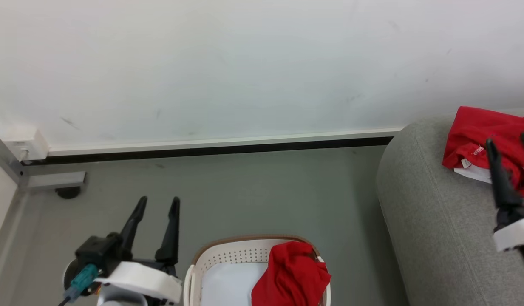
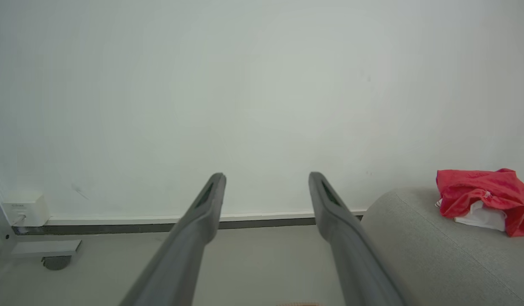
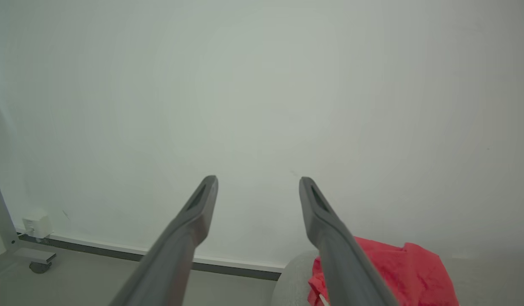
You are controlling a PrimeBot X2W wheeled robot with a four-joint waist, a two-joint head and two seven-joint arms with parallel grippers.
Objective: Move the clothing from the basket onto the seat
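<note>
Head view: left fingers (image 1: 171, 229), right fingers (image 1: 499, 170) wide, empty; jersey (image 1: 470, 127) on seat (image 1: 436, 221) just beyond right fingers.

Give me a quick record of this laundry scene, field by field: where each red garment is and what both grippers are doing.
jersey: crumpled on the seat
plain red garment: in the basket, at its right side
left gripper: open, empty, left of the basket
right gripper: open, empty, by the jersey
left to move: one garment
</note>
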